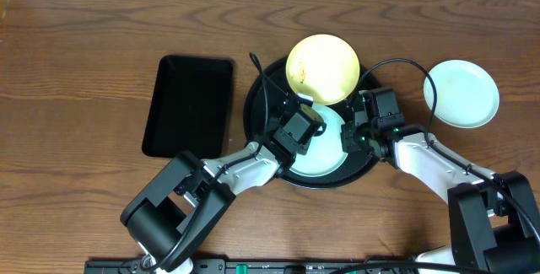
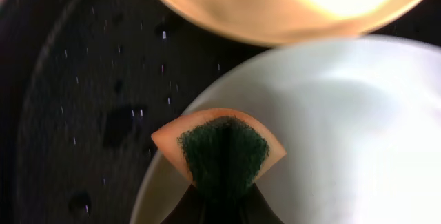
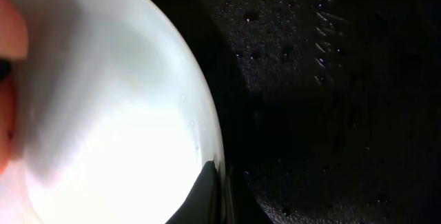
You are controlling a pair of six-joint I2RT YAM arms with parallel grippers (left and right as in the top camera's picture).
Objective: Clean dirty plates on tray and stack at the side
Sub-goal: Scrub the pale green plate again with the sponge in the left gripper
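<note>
The round black tray (image 1: 256, 114) holds a pale yellow plate (image 1: 322, 69) at its far side and a mint-green plate (image 1: 329, 158) at its near side. My left gripper (image 1: 309, 127) is shut on a peach sponge with a green scouring face (image 2: 222, 148), which is pressed on the mint plate (image 2: 344, 127). My right gripper (image 1: 351, 136) is shut on that plate's right rim (image 3: 103, 114), as the right wrist view (image 3: 224, 182) shows. A second mint-green plate (image 1: 461, 94) lies on the table to the right of the tray.
A rectangular black tray (image 1: 189, 105) lies on the wooden table left of the round tray. The round tray's floor (image 2: 83, 114) is dotted with water drops. A black cable (image 1: 396, 65) arcs between the yellow plate and the right-hand mint plate.
</note>
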